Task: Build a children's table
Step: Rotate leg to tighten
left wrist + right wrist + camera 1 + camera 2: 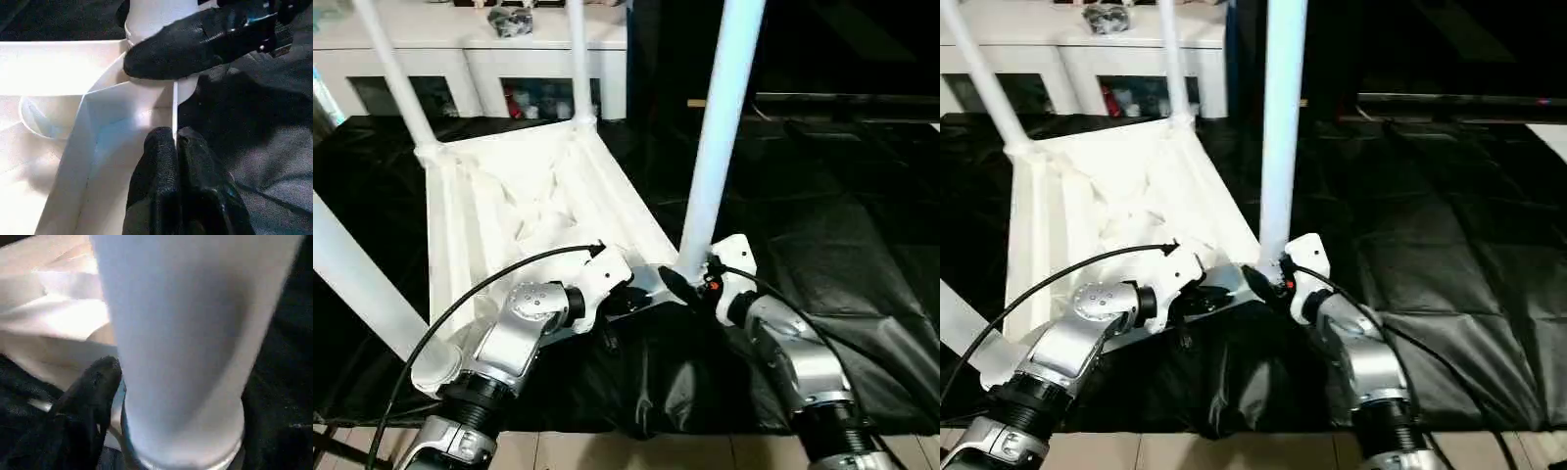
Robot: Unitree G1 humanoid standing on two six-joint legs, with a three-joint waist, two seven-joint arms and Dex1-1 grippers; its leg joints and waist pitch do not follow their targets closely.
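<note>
The children's table (pixel 499 211) lies upside down on black cloth, ribbed underside up, with its legs standing in the corner sockets. My left gripper (pixel 174 139) is shut on the thin rim wall of the top, close to the near right corner. The near right leg (pixel 720 127) rises from that corner. My right gripper (pixel 683 284) is at the base of that leg, open, with one black finger (pixel 195 46) lying across the leg just above the socket and the other hidden behind the leg.
Black cloth (pixel 842 225) covers the work surface, rumpled under my forearms at the front edge. A white cabinet (pixel 470 49) with glass doors stands behind the table. The two far legs (pixel 396 78) lean toward it. A black cable (pixel 460 304) loops over my left forearm.
</note>
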